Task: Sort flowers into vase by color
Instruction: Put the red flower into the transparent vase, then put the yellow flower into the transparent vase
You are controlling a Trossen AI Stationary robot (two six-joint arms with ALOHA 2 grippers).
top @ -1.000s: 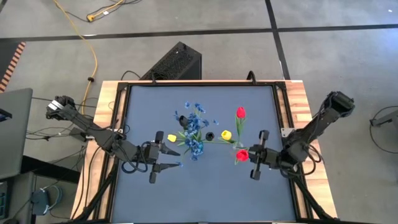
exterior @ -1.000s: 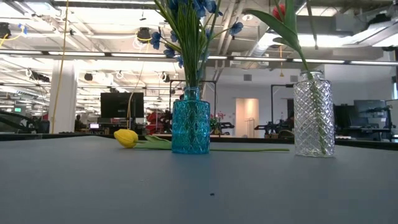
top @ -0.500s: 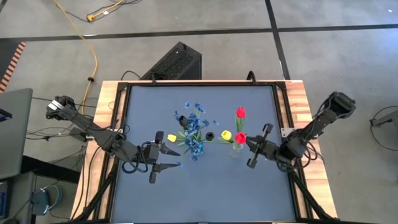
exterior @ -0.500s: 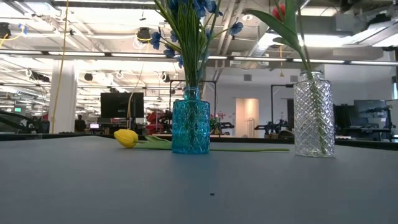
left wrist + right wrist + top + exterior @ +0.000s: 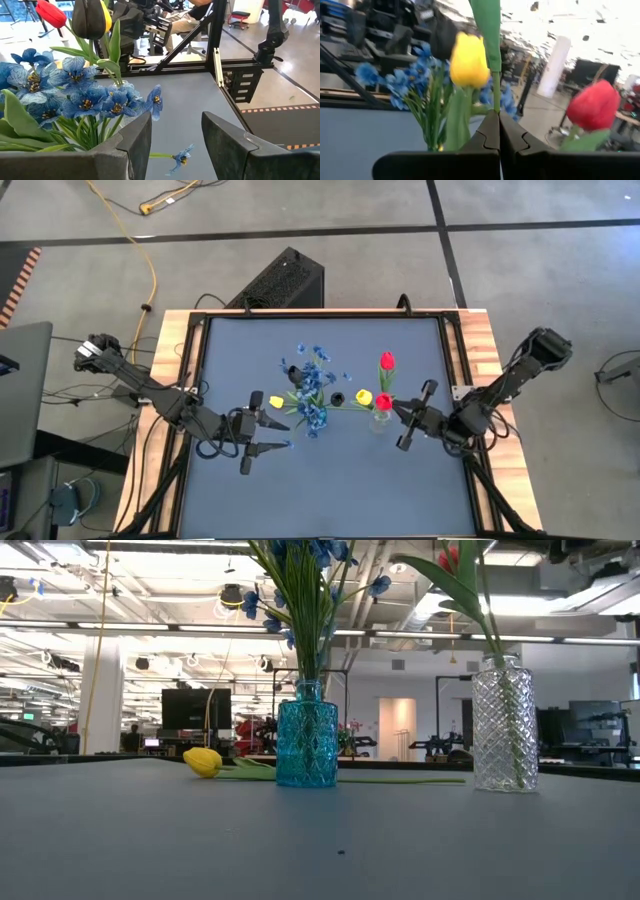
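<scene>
Clamping hard, the right claw [image 5: 402, 427] sits just beside the clear vase [image 5: 379, 420], its fingers [image 5: 485, 135] pressed together on a thin green stem [image 5: 495, 100] of a red tulip [image 5: 383, 403], whose head sits right over that vase in the high view. From the right wrist camera a red bloom [image 5: 592, 106] hangs off to one side of the pinched stem, with a yellow tulip [image 5: 468, 61] and blue blossoms [image 5: 395, 80] farther on.

Count them up: two red tulips, the held one and another [image 5: 386, 361] whose stem runs down toward the clear vase. Two yellow tulips: one [image 5: 364, 396] shows between the two vases in the high view; the other is near the left claw's tips, also seen flat beside the blue vase in the low view [image 5: 203, 761]. One bunch of blue sprays [image 5: 313, 385] stands in the blue vase [image 5: 306, 735], and one blossom [image 5: 182, 156] of the bunch sticks out ahead of the left claw.

Two vases in all, both upright, the clear one [image 5: 504, 725] carrying green stems.

Over to the left claw [image 5: 272, 430]: jaws part open, gripping nothing, just beside the blue bunch.
</scene>
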